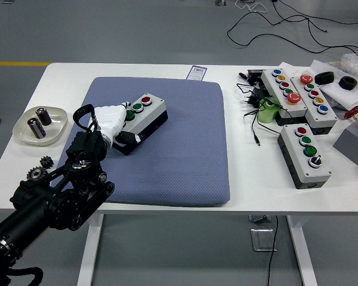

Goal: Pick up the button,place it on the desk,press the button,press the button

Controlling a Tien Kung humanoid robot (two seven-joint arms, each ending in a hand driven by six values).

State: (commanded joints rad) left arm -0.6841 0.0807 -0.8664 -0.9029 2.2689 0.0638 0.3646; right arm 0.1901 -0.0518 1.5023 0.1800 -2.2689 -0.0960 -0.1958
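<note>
**Button box gripped on the blue mat**

Nearest the camera: left arm reaching in from the lower left corner. At its end, left hand [110, 122] with white fingers [118, 113] clenched around the near end of the button box [142, 117]. Box angled, apparently resting on the blue mat [161, 143], red and green buttons facing up; probably held this way to turn it in place on the mat. Placing and both presses not yet done, judging by the hand's grip still on the box. Right arm nowhere visible.

Left of the mat, a small dish [40, 125] with two metal cylinders. Right of it, a three-button control box [305, 155], then a tangle of black cables [253, 98] and longer button panels [298, 92] toward the far right corner, likely spare units parked clear of the work area.

Beyond the white desk, grey floor with loose cables and a yellow line at far left.
</note>
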